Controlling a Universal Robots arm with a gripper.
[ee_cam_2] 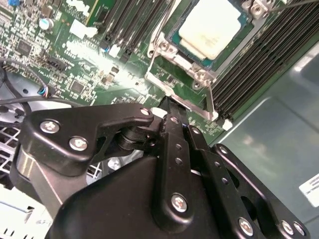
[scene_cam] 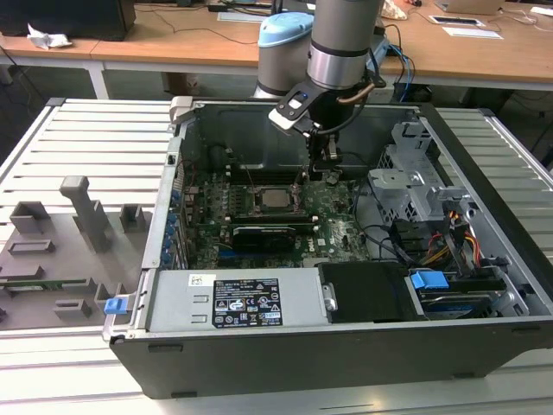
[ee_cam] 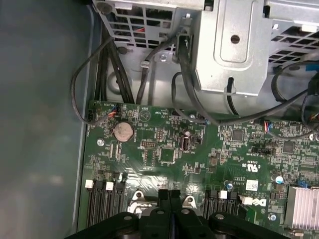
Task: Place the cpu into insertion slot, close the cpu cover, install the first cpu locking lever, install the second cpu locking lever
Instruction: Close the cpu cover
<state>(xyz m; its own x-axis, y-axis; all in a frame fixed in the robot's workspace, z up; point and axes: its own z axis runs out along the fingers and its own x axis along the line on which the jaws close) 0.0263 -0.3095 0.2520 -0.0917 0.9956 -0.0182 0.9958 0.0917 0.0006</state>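
- At the exterior view's left, a grey fixture tray (scene_cam: 52,251) with moulded holders lies beside an open computer case (scene_cam: 164,216).
- Inside the case, left of centre, is the green motherboard (scene_cam: 333,220). The cpu (scene_cam: 275,197) lies flat in the insertion slot (scene_cam: 257,206), silvery top upward, so the placing step looks done.
- In the second wrist view the cpu cover (ee_cam_2: 198,74) (here a silvery metal frame) stands raised beside the chip, so the cover looks open.
- Two thin locking levers run along the socket's sides, one lever (ee_cam_2: 155,45) on one side and the other lever (ee_cam_2: 213,102) on the opposite side. I cannot tell whether either is hooked down, but closing the cover and then the lever steps seem to be what is left.
- Just to the right of the socket, the gripper (scene_cam: 327,171) hangs low over the board from the arm (scene_cam: 346,43), which reaches in from the far side.
- In the first wrist view its fingers (ee_cam: 163,199) are pressed together with nothing seen between them, the tips just beside the raised cover's free edge.
- At the far right stands a metal drive cage (scene_cam: 406,186) with cables.
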